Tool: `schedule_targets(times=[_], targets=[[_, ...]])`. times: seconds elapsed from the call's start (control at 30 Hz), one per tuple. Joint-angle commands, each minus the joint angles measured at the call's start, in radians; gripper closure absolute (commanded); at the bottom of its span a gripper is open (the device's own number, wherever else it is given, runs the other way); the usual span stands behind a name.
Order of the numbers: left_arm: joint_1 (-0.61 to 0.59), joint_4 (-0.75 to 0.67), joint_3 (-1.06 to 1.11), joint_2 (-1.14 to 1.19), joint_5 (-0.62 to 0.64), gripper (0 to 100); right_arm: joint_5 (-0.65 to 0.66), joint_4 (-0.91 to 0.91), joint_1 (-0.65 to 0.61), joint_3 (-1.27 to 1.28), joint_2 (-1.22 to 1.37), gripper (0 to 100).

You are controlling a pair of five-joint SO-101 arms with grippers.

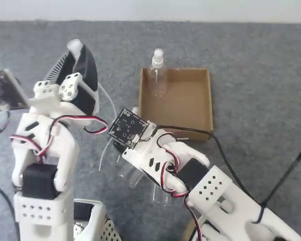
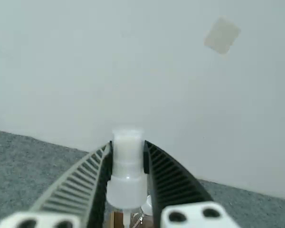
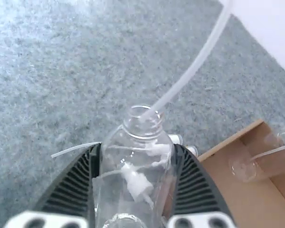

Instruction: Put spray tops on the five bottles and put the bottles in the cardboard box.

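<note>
The left gripper (image 2: pixel 128 148) clamps a spray top (image 2: pixel 127 176), raised left of the cardboard box (image 1: pixel 186 106); the right gripper (image 3: pixel 137 151) clasps an open bottle (image 3: pixel 138 135) beside the box's near-left corner. The dip tube (image 3: pixel 195 65) seems (just) inside the neck, so line the top up over it, lower straight, bottle steady, then twist.

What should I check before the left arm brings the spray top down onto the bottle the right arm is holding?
1. Hold of the left gripper on the spray top: ok, shut on it.
2. Hold of the right gripper on the open bottle: ok, shut on it.
3. End of the tube inside the open bottle's mouth: ok.
4. Spray top seated on the open bottle: not ok, they are apart.
5. Room in the cardboard box: ok, one capped bottle is in it.
6. Spray top lined up straight over the mouth: not ok, it is off to the side.
</note>
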Motion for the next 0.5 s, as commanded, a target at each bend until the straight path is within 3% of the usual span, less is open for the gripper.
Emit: schedule_targets(times=[0.0,0.3,0.47], targets=[[-0.002,-0.032,0.01,-0.015,0.008,99,-0.012,-0.024,-0.008,-0.009,-0.044,99.3],[-0.064,-0.127,0.004,-0.017,-0.018,99,-0.012,-0.015,-0.008,-0.009,-0.044,99.3],[-0.101,-0.075,-0.021,-0.023,-0.018,99,-0.012,-0.022,-0.007,-0.009,-0.044,99.3]])
